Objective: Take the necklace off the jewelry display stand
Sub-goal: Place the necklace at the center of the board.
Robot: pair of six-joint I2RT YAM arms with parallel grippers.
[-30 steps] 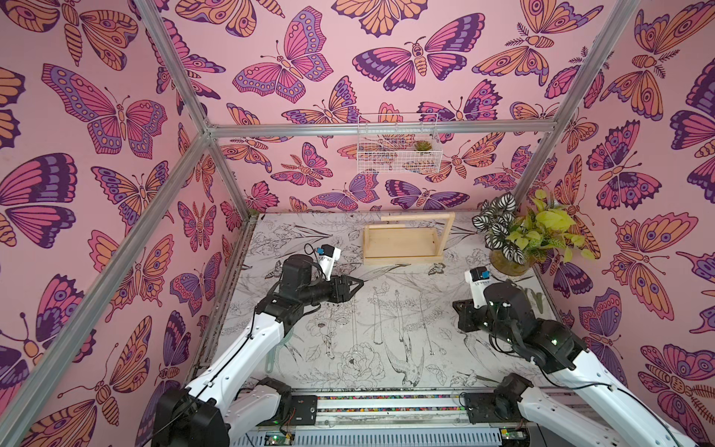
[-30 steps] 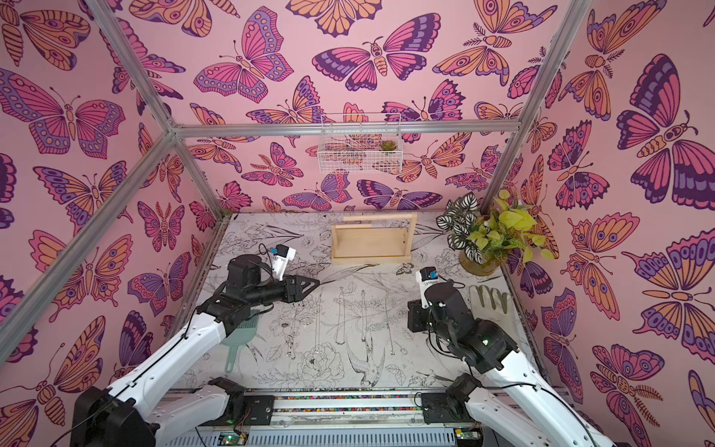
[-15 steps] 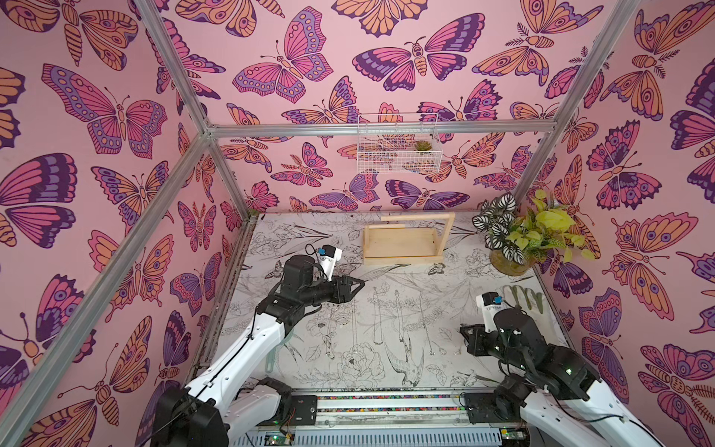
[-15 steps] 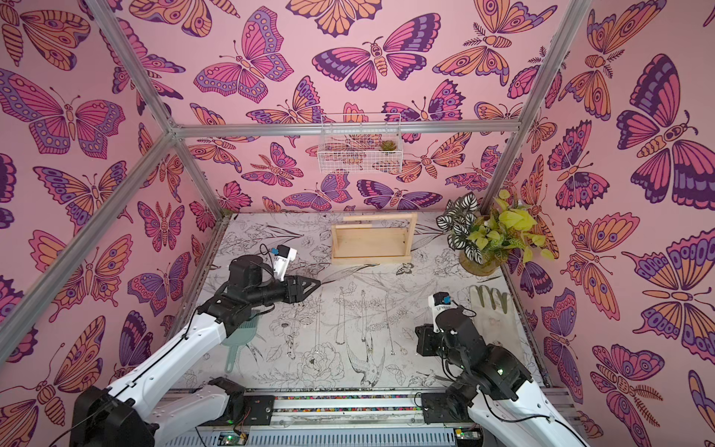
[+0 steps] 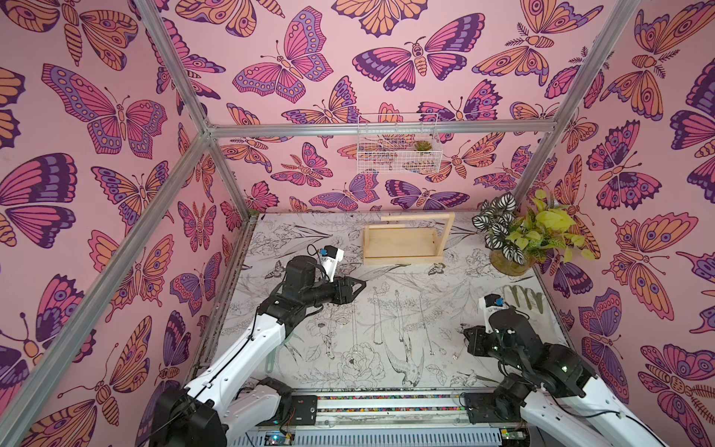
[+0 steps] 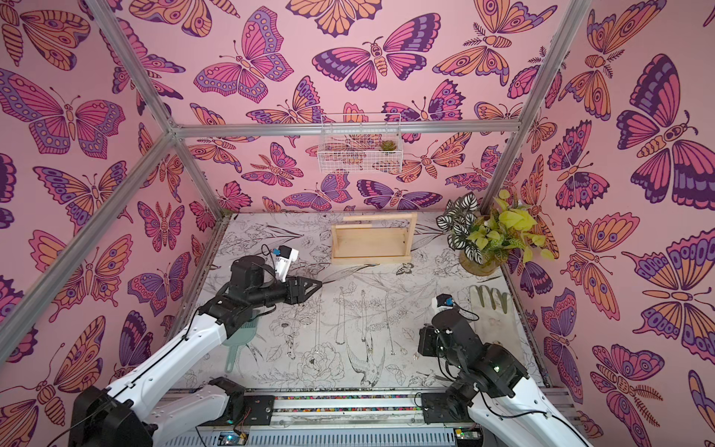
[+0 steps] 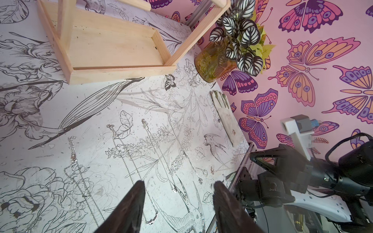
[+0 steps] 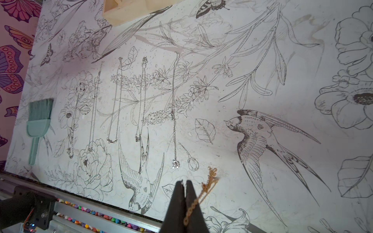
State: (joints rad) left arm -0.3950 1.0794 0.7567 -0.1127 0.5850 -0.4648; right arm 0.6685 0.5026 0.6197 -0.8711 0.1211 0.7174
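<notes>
**Necklace off stand, pinched in right fingers**

Necklace [image 8: 212, 175], a thin gold chain, is clamped btwn the right fingers [image 8: 179, 189], which are closed tight on it w/ no gap showing. Part of the chain runs along one finger. The rest dangles past the tips in a small bunch; can't tell if that end touches the counter [image 5: 425, 309]. It's at the near right of the counter, close to the near edge and well apart from the jewelry display stand [image 5: 402, 245]. The stand sits upright at far centre.

Left fingers [image 7: 137, 201] are approx half open and grip nothing. They're held above the counter left of centre, tips pointing right, on the near-left side of the stand.

Several silver chains [image 8: 174, 163] lie stretched near-to-far in a row on the counter btwn the two arms. The closest one is just left of the gold chain, not touching it.

Teal brush [image 6: 240, 336] lies near left, partly under the left arm. Glove [image 6: 491, 309] lies flat by the right edge. Plant [image 5: 518, 232] is in the far right corner, and a white wire basket [image 5: 398, 154] hangs on the far wall.
</notes>
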